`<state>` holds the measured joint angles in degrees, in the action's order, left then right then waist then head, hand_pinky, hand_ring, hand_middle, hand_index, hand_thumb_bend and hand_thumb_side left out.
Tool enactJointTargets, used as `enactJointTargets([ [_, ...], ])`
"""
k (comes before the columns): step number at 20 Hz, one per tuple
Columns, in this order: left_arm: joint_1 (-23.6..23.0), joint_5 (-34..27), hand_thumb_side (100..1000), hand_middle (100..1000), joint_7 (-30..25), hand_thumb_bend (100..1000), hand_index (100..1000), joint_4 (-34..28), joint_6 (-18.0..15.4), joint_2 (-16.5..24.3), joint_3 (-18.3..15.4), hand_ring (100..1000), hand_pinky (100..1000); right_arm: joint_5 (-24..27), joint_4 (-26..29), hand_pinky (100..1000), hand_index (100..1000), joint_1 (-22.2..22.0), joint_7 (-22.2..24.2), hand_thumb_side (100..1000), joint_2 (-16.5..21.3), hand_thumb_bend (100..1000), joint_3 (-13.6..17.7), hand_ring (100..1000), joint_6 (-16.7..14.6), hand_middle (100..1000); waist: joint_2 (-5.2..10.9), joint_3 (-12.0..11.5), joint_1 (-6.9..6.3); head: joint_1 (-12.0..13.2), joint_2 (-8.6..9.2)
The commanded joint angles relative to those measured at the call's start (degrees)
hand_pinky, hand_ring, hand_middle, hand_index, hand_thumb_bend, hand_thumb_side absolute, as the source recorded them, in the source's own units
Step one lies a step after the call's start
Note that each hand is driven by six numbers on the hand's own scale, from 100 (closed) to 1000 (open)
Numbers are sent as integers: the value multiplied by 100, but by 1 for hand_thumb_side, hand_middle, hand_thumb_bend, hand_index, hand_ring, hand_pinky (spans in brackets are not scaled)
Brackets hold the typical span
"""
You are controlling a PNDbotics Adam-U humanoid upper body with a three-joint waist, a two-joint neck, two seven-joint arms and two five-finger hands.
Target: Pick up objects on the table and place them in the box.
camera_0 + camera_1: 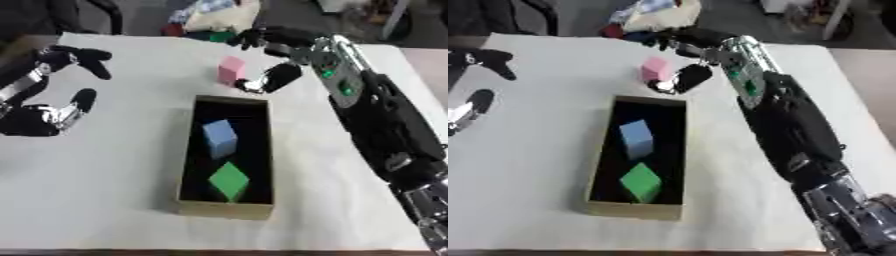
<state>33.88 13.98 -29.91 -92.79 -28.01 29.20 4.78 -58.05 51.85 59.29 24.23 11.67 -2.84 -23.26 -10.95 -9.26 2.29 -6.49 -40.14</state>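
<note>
While the pink block (231, 70) stands on the white table (105, 190) just beyond the box (226, 207), the right hand (282, 50) is held spread around it, thumb just beside it (contact cannot be told); a blue block (220, 138) and green block (229, 181) lie inside; the left hand (54, 85) is held open at the left edge.

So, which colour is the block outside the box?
Pink block, clearest in the left eye view.

Box (188, 165) holding blue block (220, 138), green block (229, 181); pink block (231, 70) beyond, right hand (276, 60) beside it; left hand (54, 87) open
</note>
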Motion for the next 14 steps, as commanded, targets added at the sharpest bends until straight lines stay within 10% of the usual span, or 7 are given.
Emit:
enactJointTargets([
  [1, 161, -87, 672, 651, -49, 100, 930, -185, -15, 36, 4, 707, 856, -501, -175, 851, 1000, 199, -322, 646, -24, 439, 367, 870, 285, 926, 65, -72, -20, -137, 126],
  [14, 233, -154, 674, 651, -132, 100, 930, -273, -8, 2, 19, 706, 857, -1455, -742, 835, 997, 417, -1122, 606, -46, 436, 1289, 862, 1347, 898, -50, -409, -4, -574, 304],
])
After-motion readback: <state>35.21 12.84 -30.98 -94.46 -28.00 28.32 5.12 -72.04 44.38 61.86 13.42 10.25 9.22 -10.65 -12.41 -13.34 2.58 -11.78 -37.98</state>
